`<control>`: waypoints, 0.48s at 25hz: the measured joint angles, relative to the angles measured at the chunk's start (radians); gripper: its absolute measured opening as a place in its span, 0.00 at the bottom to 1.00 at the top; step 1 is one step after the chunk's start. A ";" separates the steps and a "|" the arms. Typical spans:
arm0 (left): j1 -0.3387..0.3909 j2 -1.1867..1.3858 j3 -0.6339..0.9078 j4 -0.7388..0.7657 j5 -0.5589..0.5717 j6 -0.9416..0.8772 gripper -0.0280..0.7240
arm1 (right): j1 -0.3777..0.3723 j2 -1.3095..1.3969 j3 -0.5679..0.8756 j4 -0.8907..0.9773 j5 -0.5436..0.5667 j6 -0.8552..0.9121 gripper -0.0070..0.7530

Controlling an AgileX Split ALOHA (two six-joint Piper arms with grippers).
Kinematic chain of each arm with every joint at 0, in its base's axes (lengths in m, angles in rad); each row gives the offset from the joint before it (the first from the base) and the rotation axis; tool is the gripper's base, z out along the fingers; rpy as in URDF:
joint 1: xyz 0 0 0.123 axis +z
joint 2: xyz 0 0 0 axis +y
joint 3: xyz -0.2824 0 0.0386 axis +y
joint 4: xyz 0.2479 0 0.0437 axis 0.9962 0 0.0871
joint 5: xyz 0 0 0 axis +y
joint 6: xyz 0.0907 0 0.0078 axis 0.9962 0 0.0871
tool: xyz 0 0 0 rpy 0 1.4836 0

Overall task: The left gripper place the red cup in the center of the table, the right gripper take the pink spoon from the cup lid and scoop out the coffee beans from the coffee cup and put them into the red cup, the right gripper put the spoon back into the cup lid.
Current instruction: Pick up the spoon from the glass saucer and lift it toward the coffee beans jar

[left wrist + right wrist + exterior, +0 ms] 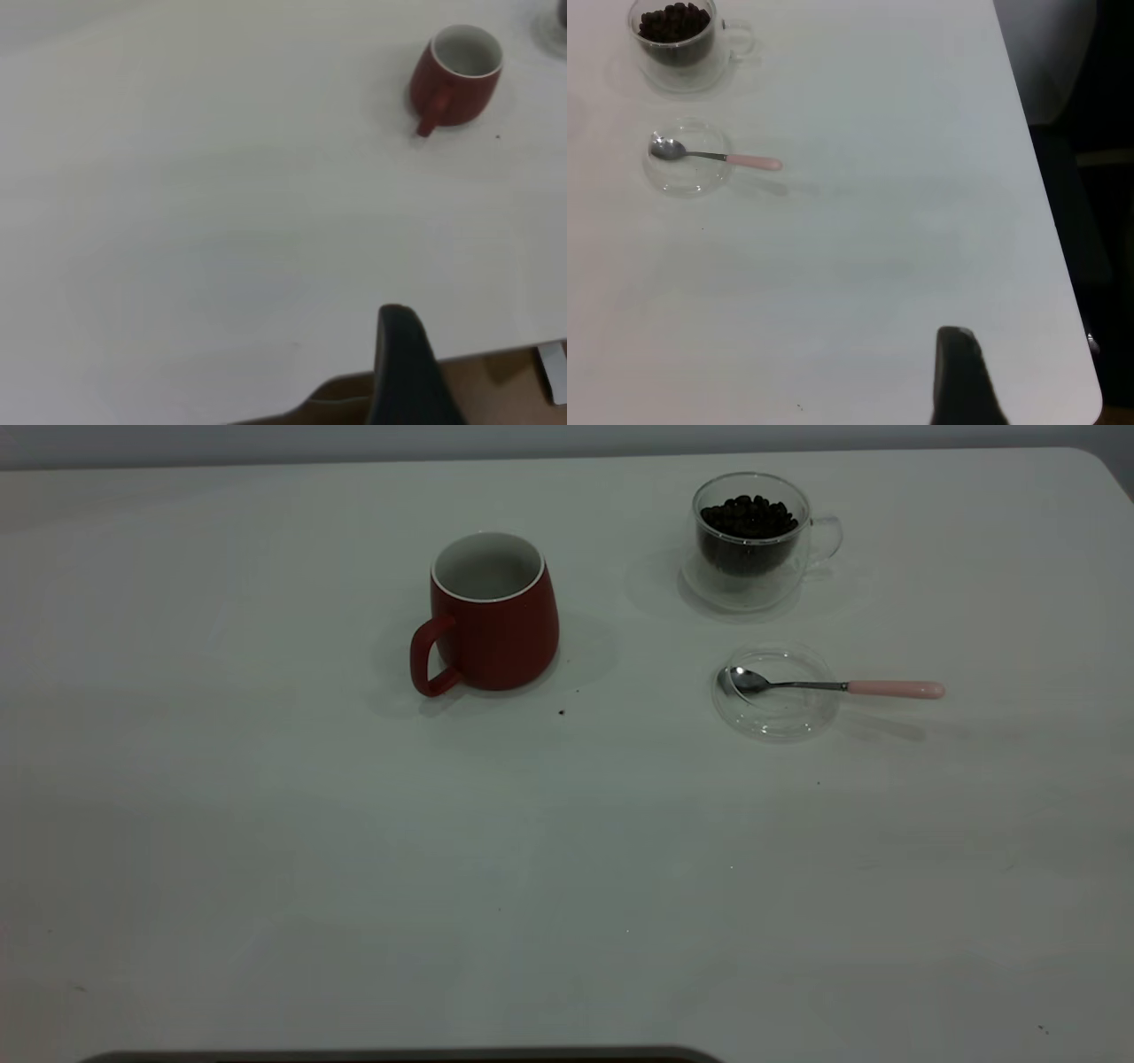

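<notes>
The red cup [492,615] stands upright near the middle of the table [266,824], handle toward the front left, its white inside bare; the left wrist view shows this red cup [456,75] far off. The coffee cup [751,540] at the back right holds coffee beans [749,518]. In front of it lies the cup lid [777,691] with the pink spoon [833,685], bowl in the lid, handle out to the right. Neither arm appears in the exterior view. My left gripper [403,363] and right gripper [961,376] show only as dark tips, far from everything.
A small dark speck [562,712] lies just in front of the red cup. The right wrist view shows the table's edge [1050,221] with darkness beyond. A dark strip [399,1056] runs along the front edge in the exterior view.
</notes>
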 joint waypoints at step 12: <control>0.000 -0.060 0.200 0.000 -0.006 0.066 0.69 | 0.000 0.000 0.000 0.000 0.000 0.000 0.65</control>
